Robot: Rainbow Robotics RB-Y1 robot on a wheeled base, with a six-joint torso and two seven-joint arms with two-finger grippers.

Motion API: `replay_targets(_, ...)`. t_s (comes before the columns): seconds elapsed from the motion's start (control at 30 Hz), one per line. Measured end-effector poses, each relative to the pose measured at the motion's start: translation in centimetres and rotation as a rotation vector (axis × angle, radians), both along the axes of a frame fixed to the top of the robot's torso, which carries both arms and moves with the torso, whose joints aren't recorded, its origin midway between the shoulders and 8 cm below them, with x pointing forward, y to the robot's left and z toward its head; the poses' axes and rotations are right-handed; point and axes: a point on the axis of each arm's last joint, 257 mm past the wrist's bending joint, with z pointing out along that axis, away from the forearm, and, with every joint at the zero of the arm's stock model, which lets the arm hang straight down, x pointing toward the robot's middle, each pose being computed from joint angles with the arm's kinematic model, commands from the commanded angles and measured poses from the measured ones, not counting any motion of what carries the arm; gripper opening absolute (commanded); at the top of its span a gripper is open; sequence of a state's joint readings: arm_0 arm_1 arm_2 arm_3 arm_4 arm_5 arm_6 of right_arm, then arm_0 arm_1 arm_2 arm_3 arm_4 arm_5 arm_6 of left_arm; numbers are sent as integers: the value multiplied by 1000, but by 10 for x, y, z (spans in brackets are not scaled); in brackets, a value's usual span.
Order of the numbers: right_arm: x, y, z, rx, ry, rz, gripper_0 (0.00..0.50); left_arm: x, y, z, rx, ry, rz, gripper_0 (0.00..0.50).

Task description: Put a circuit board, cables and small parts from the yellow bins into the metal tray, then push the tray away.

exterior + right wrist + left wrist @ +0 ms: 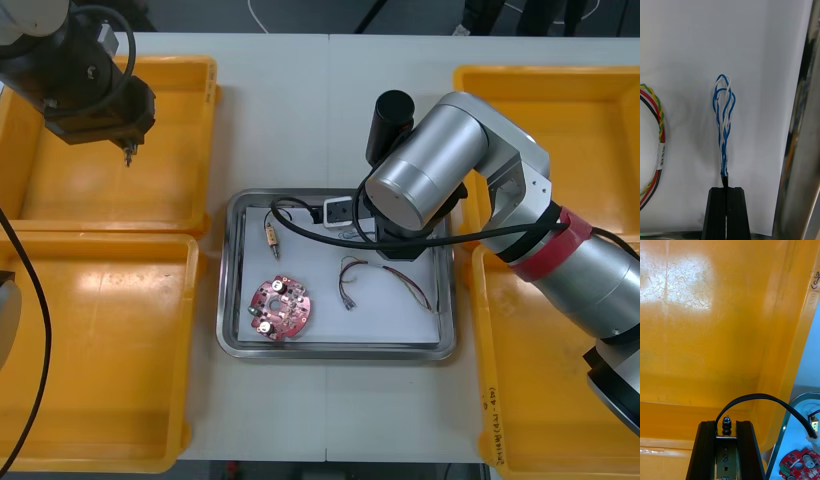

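Right wrist view — right gripper [726,187] pinches blue-white cable [723,112] over metal tray [801,150] | left gripper [127,149] clamps small metal part [726,422] above yellow bin [180,120] | next, likely — release cable.

Silver right arm [440,165] wears a red band [548,250] and black cable [470,238]; its tool [726,188] is black.

At centre frame I see the rectangular metal tray [330,351], its rim mirror-shiny and its inside matt white. The yellow plastic bins [100,350] at both sides look smooth and glossy, the upper left one finely scratched. The twisted blue and white cable [723,112] has smooth plastic insulation, and the small metal part [726,422] shines dully between the matt black fingers [748,450] of the left gripper [726,425].
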State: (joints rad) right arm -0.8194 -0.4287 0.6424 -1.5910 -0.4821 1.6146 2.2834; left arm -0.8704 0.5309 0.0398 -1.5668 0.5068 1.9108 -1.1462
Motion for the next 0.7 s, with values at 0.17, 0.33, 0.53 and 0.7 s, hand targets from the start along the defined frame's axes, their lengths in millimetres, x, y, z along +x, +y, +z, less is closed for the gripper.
replay_targets(0.17,-3,1,-5,-9,8,8,500,0,0,0,0,0,0,2)
replay_targets(0.33,-3,2,-5,-7,6,9,500,0,0,0,0,0,0,1)
replay_targets(0.53,-4,6,-2,2,-1,17,500,0,0,0,0,0,0,1)
replay_targets(0.7,-7,13,2,15,-5,34,500,0,0,0,0,0,0,2)
